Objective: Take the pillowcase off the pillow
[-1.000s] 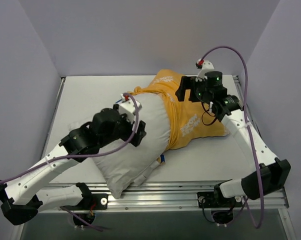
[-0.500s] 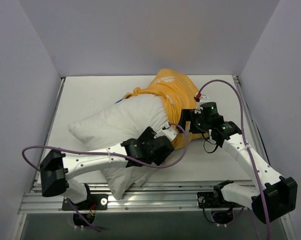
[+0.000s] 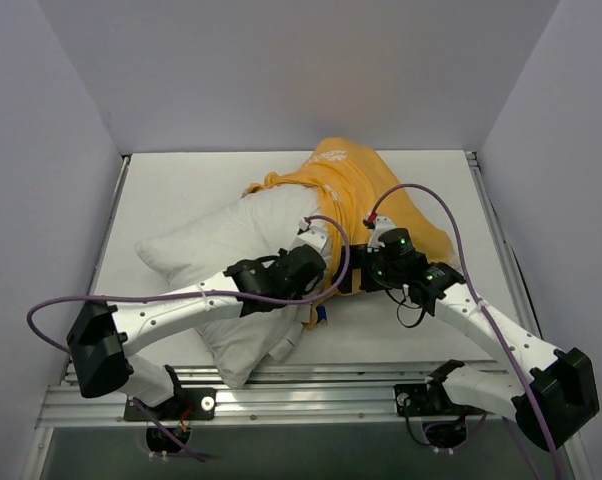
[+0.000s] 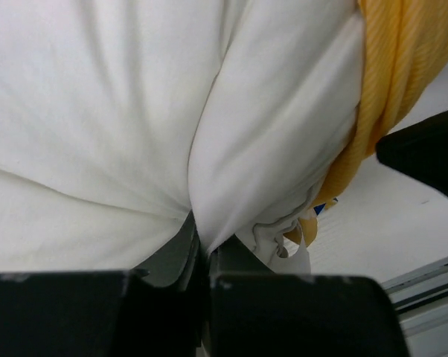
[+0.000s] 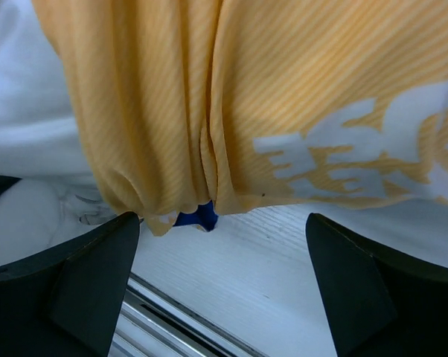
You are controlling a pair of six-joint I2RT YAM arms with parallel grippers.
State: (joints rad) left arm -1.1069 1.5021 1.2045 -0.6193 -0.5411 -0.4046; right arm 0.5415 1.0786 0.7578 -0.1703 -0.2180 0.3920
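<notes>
The white pillow point(image 3: 211, 245) lies slanted across the table, its right end still inside the yellow-orange pillowcase point(image 3: 351, 180), which is bunched up there. My left gripper point(image 3: 319, 262) is shut on a fold of white pillow point(image 4: 120, 111) fabric beside the pillowcase point(image 4: 391, 82) hem; the pinch shows at my left gripper point(image 4: 199, 242). My right gripper point(image 3: 354, 278) hangs open just in front of the pillowcase point(image 5: 283, 97) near edge, its fingers point(image 5: 97, 275) apart over bare table, holding nothing. A bit of blue lining point(image 5: 198, 217) peeks from under the hem.
White table point(image 3: 181, 180) with grey walls on three sides. A metal rail point(image 3: 331, 385) runs along the near edge. The two grippers are close together; the right one's finger point(image 4: 425, 152) shows in the left wrist view.
My left arm came down onto the pillow beside the pillowcase hem and shut on pillow fabric. My right gripper came down and left to the pillowcase's near edge, still open.
</notes>
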